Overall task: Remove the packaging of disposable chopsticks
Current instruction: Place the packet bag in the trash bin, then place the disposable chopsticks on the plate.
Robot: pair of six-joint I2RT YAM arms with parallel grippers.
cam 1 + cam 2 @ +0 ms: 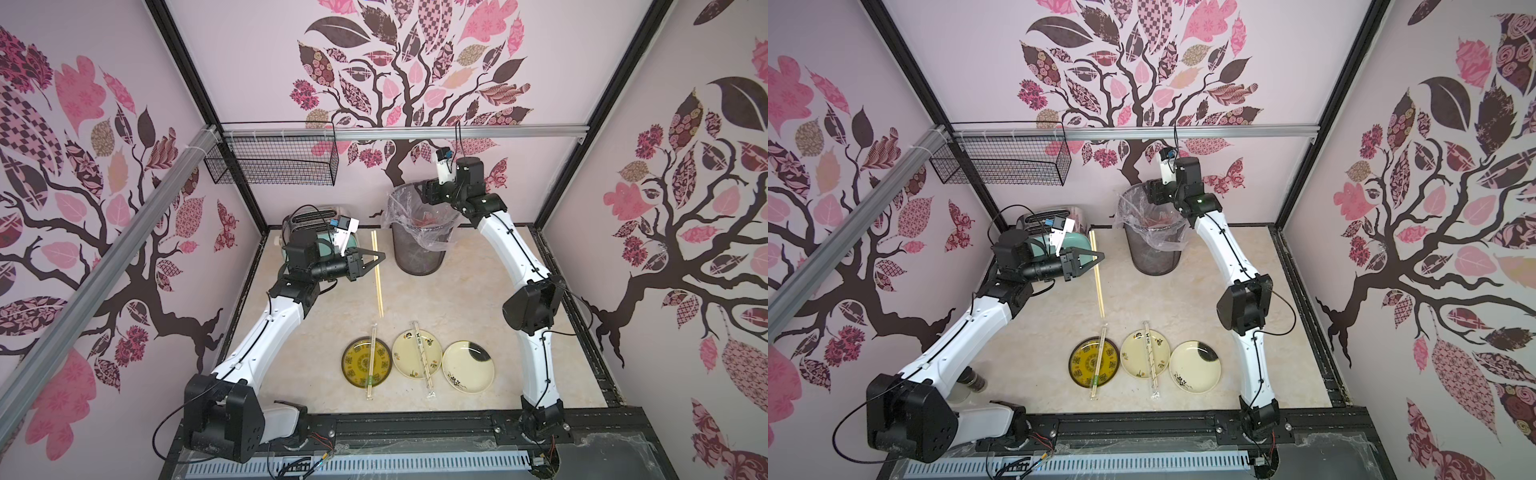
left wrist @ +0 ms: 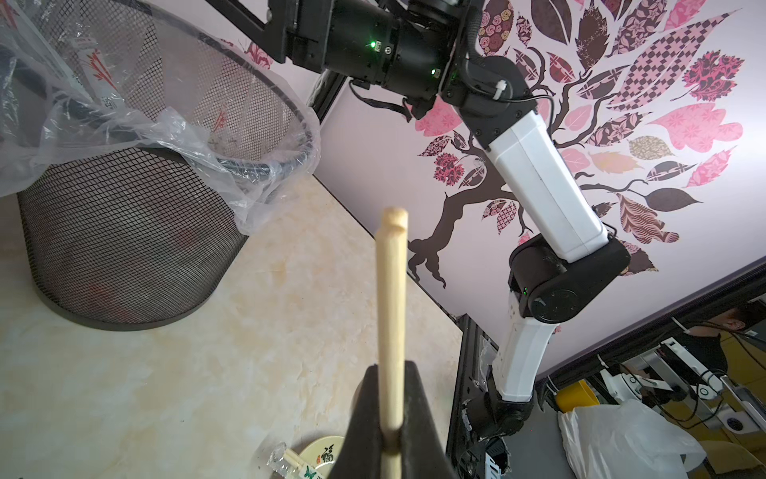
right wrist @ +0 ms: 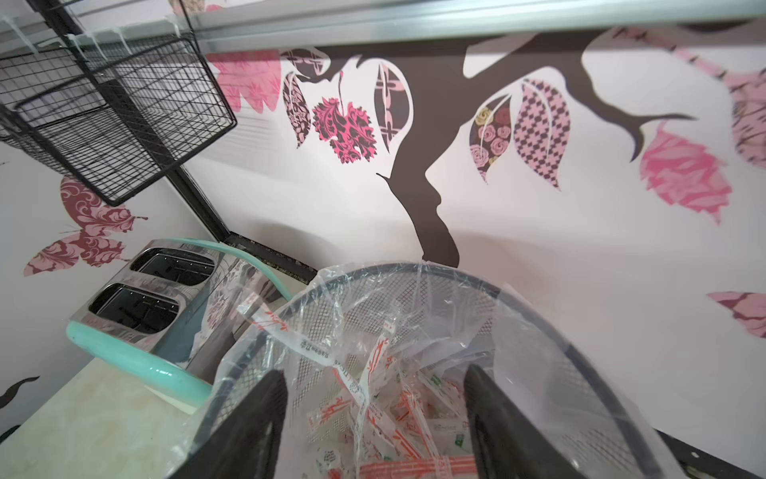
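The left gripper (image 1: pixel 375 259) is clenched on a bare pair of chopsticks (image 1: pixel 378 291). It pinches them partway along their length and holds them above the bench (image 1: pixel 457 299), between the toaster (image 3: pixel 145 290) and the mesh bin (image 1: pixel 417 259). The left wrist view shows them squeezed between the black fingers (image 2: pixel 367 414) with no plastic on them.

The right gripper (image 3: pixel 375 398) hangs over the mouth of the bin, jaws spread and nothing between them. Below it, a long red-printed sleeve (image 3: pixel 309 346) rests against the bin liner, with more crumpled wrappers at the bottom.

From where I stand, this looks like the close of one unwrapping: the plastic is in the bin and the sticks are stripped. Two pairs remain sleeved. One wrapped pair (image 1: pixel 371 361) lies across the yellow plate (image 1: pixel 353 368), and another wrapped pair (image 1: pixel 423 357) lies across the middle cream plate (image 1: pixel 405 353). The third plate (image 1: pixel 467 374) is bare.

Next, I would expect the left arm to hold its chopsticks still, probably for the right gripper to take. It should wait for the right gripper to close on them before letting go so they do not fall. The right arm needs to lift clear of the bin without catching the loose liner, then reach for the bare pair in the left gripper. The film on the sleeved pairs is thin and slippery, so one gripper will likely have to pinch the wood while its partner pulls the plastic off along the sticks.
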